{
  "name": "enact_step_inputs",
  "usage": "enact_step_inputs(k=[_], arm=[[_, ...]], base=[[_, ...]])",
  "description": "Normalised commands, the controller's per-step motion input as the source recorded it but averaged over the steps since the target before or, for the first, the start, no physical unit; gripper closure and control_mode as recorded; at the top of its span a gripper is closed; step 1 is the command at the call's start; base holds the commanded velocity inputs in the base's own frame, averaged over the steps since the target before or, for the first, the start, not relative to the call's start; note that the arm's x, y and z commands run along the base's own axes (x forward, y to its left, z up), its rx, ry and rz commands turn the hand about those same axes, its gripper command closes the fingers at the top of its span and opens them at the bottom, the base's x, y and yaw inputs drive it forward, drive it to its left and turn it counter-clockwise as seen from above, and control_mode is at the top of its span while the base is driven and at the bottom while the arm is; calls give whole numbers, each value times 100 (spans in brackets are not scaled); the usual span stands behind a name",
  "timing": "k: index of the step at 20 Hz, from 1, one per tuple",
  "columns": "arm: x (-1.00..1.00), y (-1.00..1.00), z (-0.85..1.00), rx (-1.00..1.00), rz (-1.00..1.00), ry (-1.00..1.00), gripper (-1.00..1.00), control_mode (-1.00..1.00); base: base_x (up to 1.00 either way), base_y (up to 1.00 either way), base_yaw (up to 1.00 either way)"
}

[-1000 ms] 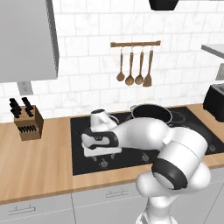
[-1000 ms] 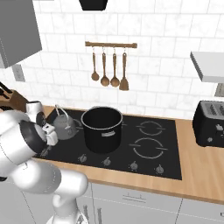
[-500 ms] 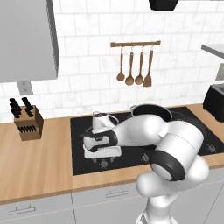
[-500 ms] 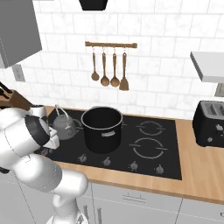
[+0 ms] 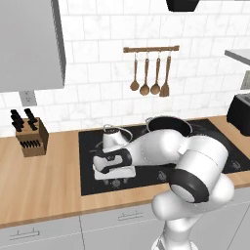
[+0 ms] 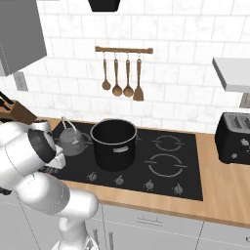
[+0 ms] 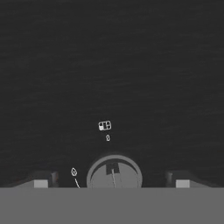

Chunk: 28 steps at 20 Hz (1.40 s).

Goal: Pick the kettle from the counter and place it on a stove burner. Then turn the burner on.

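hand view has the gripper (image 7: 113, 180) spread wide, holding nothing, fingertips (image 7: 41, 182) flanking a round knob (image 7: 114, 173) on the black cooktop (image 7: 131, 65), so centre, close, then twist gently, while the kettle (image 6: 72, 139) sits on its burner beside the pot (image 6: 114, 144).

Home kitchen, rendered: black cooktop (image 6: 195, 168) sitting in wood counter (image 5: 44, 176), utensil rail (image 6: 123, 49) hanging on white tile, toaster (image 6: 234, 137), knife block (image 5: 30, 138).

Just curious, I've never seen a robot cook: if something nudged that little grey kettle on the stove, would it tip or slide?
The kettle looks squat, so probably hard to tip. On the glossy cooktop it might slide. Its thin wire handle may swing.
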Motion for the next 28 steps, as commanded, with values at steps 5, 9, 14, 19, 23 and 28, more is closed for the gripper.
enact_step_inputs(k=[5, 9, 14, 19, 23, 28], arm=[[0, 0, 0, 0, 0, -3, 100, -100], [-3, 0, 0, -1, 5, -14, 100, -100], [-5, 0, 0, -5, 28, -31, 100, -100], [0, 0, 0, -7, 43, -19, 100, -100], [0, 8, 9, -10, 44, -6, 100, -100], [5, 26, 20, -12, 40, 0, 100, -100]], base=[[0, 0, 0], [0, 0, 0], [0, 0, 0], [0, 0, 0], [0, 0, 0], [0, 0, 0]])
